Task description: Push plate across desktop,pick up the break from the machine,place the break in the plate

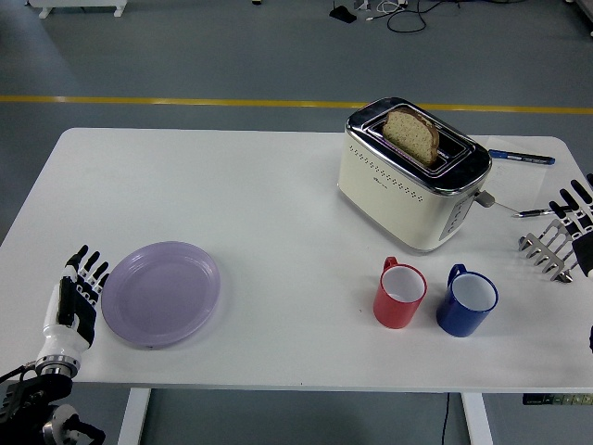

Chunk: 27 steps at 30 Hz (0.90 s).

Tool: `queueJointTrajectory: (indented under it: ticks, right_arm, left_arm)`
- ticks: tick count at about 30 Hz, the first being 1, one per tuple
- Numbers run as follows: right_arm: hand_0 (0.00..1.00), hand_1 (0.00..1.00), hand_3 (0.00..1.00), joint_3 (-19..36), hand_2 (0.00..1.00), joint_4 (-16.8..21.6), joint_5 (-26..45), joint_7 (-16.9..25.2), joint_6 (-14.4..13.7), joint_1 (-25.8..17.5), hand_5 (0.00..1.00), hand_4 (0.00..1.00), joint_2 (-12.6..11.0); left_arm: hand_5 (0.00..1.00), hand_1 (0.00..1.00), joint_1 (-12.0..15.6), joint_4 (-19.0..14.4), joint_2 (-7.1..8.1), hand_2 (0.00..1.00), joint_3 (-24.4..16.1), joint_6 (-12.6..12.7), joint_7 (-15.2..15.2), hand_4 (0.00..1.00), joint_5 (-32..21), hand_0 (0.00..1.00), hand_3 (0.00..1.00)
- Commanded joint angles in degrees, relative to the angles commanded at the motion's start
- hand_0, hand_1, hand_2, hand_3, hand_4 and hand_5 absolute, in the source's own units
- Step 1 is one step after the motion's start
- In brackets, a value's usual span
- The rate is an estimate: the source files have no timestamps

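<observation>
A white table (pixel 232 195) fills most of the view. Near the front left sits a purple plate (pixel 160 294). The left hand (pixel 76 297) is flat at the plate's left edge, with its fingers (pixel 90 269) straight and a little spread. The fingertips are right by the rim. I cannot tell if they touch it. The hand holds nothing. The arm below it runs off the bottom left corner, so most of it is cut off.

Far to the right stands a cream toaster (pixel 412 176) with a shiny top. A slice of bread (pixel 411 135) sticks up out of one slot. Only its top part shows; the rest is hidden inside.

Near the toaster, closer to the front, are a red cup (pixel 399 295) and a blue cup (pixel 467 301). They stand side by side, just apart.

At the right edge the right hand (pixel 576 222) is partly cut off by the picture. Its dark fingers look straight and spread, and it holds nothing. Just beside it is a small metal rack (pixel 546 253), partly covered by the hand. Behind the toaster lies a blue pen (pixel 522 157). A thin silver thing (pixel 523 213) lies next to the toaster's lever, and it is too small to make out.
</observation>
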Motion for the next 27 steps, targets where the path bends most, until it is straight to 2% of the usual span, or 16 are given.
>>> queueJointTrajectory:
  ticks: [13, 27]
  right_arm:
    - [0.672, 0.638, 0.638, 0.1, 0.641, 0.0, 0.0, 0.0, 0.0, -0.1, 0.567, 0.449, -0.1]
    - [0.672, 0.638, 0.637, 0.0, 0.641, 0.0, 0.0, 0.0, 0.0, -0.1, 0.566, 0.45, 0.0]
  left_arm:
    - [0.998, 0.891, 0.5, -0.8, 0.44, 0.946, 3.2, -1.2, 0.1, 0.513, -5.3, 0.878, 0.96]
    - [0.998, 0.89, 0.9, -2.1, 1.13, 0.945, 8.6, -2.7, -0.1, 0.513, -14.3, 0.877, 0.955]
